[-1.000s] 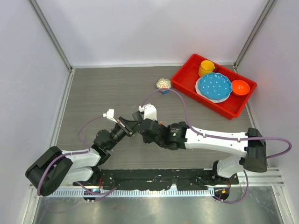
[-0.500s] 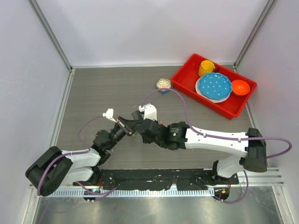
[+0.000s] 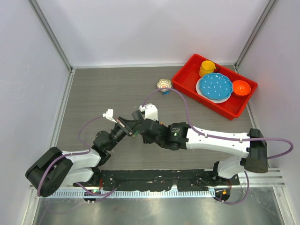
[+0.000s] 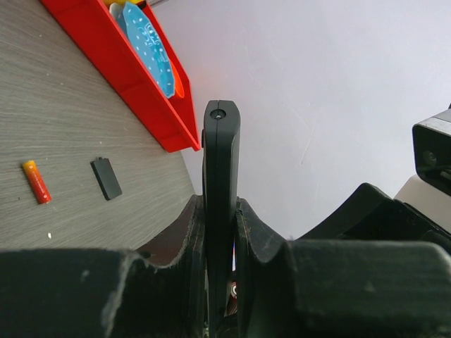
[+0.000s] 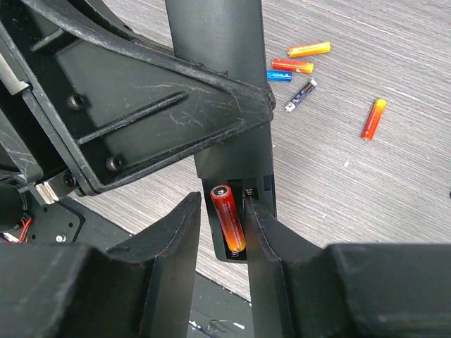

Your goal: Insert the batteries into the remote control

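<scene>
Between the claws: remote control held above the counter, recess toward the right claw.
Left claw: clamped on the remote control's broad faces.
Right claw: slightly parted, straddling a red-orange battery lying in the recess.
Handling: we judge batteries light, hard, slick, apt to roll; pinch mid-barrel.
Spare batteries: loose on counter.
</scene>
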`<action>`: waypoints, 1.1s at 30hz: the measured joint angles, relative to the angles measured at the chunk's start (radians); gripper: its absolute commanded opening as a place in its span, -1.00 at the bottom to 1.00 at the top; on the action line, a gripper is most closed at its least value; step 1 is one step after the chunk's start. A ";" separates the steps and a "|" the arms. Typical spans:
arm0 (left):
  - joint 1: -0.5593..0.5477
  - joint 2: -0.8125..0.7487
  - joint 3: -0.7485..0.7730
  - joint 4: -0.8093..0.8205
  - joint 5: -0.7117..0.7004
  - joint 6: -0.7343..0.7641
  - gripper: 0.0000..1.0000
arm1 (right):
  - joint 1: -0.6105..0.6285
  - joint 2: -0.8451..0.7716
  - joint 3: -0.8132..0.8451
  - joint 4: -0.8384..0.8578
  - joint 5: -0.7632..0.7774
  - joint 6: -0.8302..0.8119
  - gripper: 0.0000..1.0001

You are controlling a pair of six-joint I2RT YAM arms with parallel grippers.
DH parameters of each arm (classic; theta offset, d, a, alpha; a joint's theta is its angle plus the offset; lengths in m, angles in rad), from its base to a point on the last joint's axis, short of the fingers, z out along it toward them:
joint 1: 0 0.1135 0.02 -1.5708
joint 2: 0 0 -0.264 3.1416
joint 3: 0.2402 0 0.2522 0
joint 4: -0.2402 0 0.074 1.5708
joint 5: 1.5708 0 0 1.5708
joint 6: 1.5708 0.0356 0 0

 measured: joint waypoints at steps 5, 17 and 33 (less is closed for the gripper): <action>-0.001 0.008 0.000 0.026 -0.001 -0.008 -1.00 | 0.000 0.000 0.025 -0.027 0.008 0.000 -0.18; -0.001 0.036 0.000 0.046 -0.001 -0.018 -1.00 | 0.000 -0.005 0.039 -0.040 0.014 0.000 -0.05; -0.001 0.037 0.000 0.055 -0.001 -0.018 -1.00 | -0.002 -0.011 0.065 -0.061 0.022 -0.001 0.00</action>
